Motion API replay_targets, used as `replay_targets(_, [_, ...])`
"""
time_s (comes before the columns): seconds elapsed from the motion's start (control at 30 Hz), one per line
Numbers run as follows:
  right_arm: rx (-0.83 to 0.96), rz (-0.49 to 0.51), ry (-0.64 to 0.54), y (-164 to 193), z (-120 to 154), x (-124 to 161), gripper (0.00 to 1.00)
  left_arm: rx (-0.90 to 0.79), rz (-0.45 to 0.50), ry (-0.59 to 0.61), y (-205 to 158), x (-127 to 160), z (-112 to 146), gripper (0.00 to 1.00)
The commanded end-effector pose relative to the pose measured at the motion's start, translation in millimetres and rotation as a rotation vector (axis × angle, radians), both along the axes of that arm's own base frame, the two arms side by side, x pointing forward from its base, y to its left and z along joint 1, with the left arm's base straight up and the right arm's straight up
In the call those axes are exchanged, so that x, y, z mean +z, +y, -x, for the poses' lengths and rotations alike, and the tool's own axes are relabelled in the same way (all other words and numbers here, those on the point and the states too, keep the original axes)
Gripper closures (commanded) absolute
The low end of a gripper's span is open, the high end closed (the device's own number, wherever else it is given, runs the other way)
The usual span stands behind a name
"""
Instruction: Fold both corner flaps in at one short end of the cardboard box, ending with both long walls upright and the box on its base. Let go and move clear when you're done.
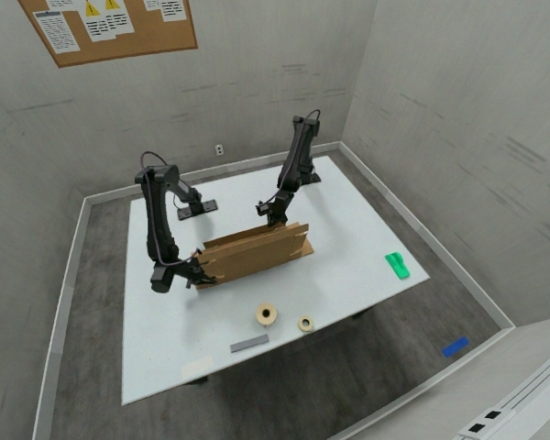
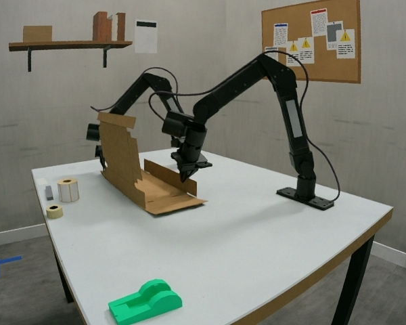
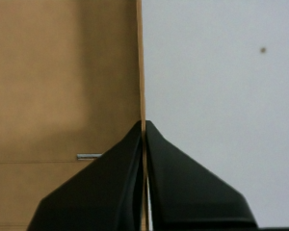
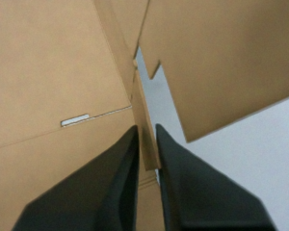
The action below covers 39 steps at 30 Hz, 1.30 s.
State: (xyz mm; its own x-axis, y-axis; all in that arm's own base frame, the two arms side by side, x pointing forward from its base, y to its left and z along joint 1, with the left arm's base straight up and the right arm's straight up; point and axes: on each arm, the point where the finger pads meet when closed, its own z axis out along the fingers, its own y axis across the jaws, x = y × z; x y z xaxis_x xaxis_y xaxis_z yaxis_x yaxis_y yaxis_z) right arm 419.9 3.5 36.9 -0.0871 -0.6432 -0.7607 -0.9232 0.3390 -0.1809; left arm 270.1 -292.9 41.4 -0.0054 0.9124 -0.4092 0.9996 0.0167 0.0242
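Note:
The cardboard box lies on its base. Its low far long wall (image 1: 241,237) (image 2: 160,175) (image 3: 142,87) stands upright. The near long side is upright with a tall panel (image 1: 256,258) (image 2: 119,154) (image 4: 226,58) rising above it. My left gripper (image 1: 269,224) (image 2: 184,180) (image 3: 144,129) is shut on the top edge of the far wall. My right gripper (image 1: 214,280) (image 2: 103,168) (image 4: 146,132) is at the near wall's other end, fingers slightly open around an upright corner flap (image 4: 145,144), which stands in line with the wall. An end panel (image 2: 176,205) lies flat at the opposite short end.
A large tape roll (image 1: 264,313) (image 2: 68,190), a small roll (image 1: 305,327) (image 2: 54,212) and a grey bar (image 1: 249,343) (image 2: 49,192) lie in front of the box. A green tape dispenser (image 1: 398,265) (image 2: 145,302) lies near a table corner.

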Motion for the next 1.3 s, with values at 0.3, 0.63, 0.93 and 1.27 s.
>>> replay_targets(0.3, [-0.006, -0.012, -0.012, -1, -2, 5, 0.91, -0.003, 0.042, -0.035, -4, 19, -3, 0.97])
replay_targets(0.63, [-0.008, -0.031, 0.018, -2, 1, -3, 0.92, -0.003, 0.042, -0.034, -4, 19, -3, 0.97])
replay_targets(0.93, [-0.167, -0.004, -0.026, 0, 5, 11, 0.92, -0.003, 0.042, -0.034, -4, 19, -3, 0.97])
replay_targets(1.27, [-0.350, -0.011, -0.027, 2, 11, 11, 0.92, -0.002, 0.042, -0.038, -4, 19, -4, 0.97])
